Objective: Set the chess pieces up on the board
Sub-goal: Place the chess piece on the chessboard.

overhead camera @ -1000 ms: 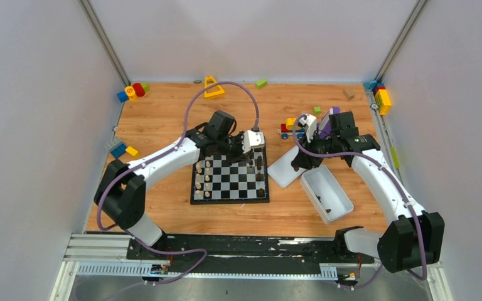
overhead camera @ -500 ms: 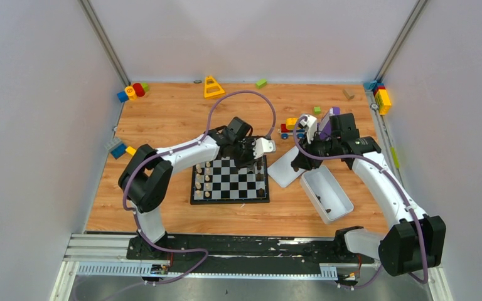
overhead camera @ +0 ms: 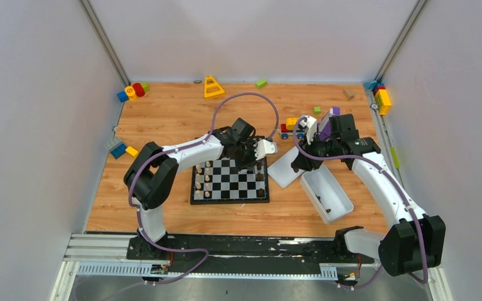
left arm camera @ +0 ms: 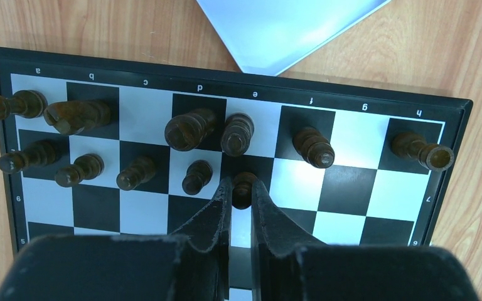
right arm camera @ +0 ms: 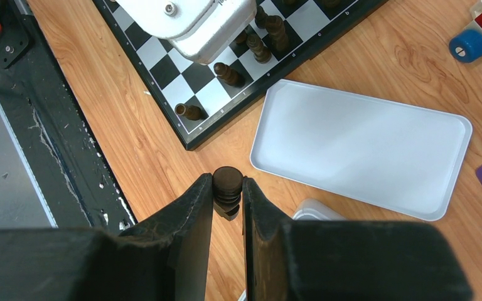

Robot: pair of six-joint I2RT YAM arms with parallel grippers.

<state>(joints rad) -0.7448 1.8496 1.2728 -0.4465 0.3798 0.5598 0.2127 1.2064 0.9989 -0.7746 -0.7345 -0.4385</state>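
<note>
The board lies at the table's middle, with cream chess pieces on its left side and dark ones on its right. In the left wrist view several dark pieces stand in two rows on the board. My left gripper is shut on a dark pawn standing on a black square beside the other pawns. My right gripper is shut on a dark chess piece, held tilted above the wood between the board and the tray lid.
The white tray lies right of the board with a few dark pieces inside, its flat lid beside the board's corner. Coloured toy blocks lie behind the lid and along the table's far edge.
My left arm lowered over the dark rows. My right arm stayed almost still, holding its piece.
</note>
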